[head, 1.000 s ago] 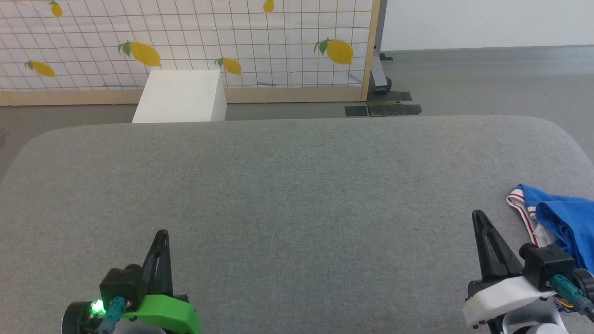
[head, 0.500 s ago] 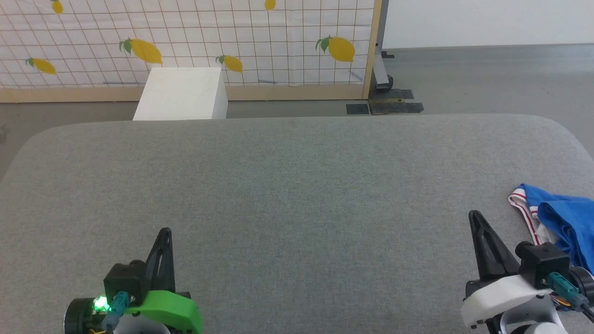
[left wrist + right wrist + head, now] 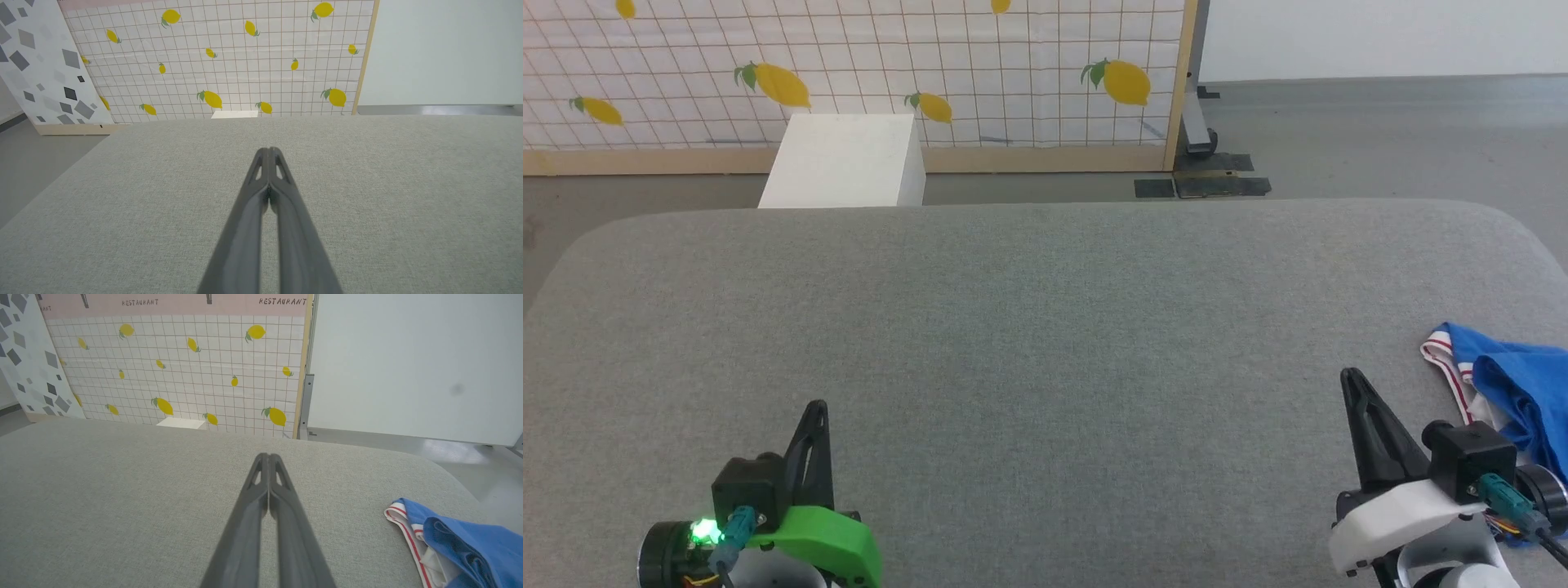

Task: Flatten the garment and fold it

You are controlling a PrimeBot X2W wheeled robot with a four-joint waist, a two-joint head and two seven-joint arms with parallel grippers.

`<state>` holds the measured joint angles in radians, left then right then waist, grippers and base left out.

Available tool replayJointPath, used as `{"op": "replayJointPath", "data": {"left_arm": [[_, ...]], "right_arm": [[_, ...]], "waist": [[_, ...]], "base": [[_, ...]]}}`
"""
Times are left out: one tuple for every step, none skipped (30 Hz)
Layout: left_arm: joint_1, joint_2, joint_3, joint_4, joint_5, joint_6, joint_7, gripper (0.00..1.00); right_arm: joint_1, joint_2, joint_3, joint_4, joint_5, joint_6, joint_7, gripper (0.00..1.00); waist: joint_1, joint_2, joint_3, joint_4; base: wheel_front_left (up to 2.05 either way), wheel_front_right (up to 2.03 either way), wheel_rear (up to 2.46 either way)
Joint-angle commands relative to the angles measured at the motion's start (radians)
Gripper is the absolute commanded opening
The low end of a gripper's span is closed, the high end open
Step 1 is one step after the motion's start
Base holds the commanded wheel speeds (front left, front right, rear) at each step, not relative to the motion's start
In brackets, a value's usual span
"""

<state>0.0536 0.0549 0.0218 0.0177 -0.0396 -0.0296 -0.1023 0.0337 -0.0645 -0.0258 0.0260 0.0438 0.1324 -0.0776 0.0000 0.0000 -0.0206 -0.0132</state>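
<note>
Grey table (image 3: 1045, 327). A crumpled blue garment (image 3: 1521, 384) lies at its right edge. Left gripper (image 3: 816, 408) and right gripper (image 3: 1351, 377) hover over its near side, both pinched closed, empty.

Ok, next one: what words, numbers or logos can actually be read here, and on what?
"RESTAURANT": dark capitals on the pink band above the lemon-patterned panel, right wrist view.
"RESTAURANT": the same word again, further right on that band.
"NT": a word's end, cut off at the band's left edge.
The garment: bunched up, with no lettering or number showing.
</note>
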Motion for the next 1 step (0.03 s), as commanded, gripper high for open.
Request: {"op": "replayJointPath", "data": {"left_arm": [[-0.023, -0.003, -0.001, -0.006, 0.009, 0.007, 0.007, 0.0]], "right_arm": [[-0.018, 0.004, 0.004, -0.007, -0.011, -0.001, 0.008, 0.0]], "waist": [[0.0, 0.0, 0.001, 0.0]], "base": [[0.0, 0.0, 0.0]]}}
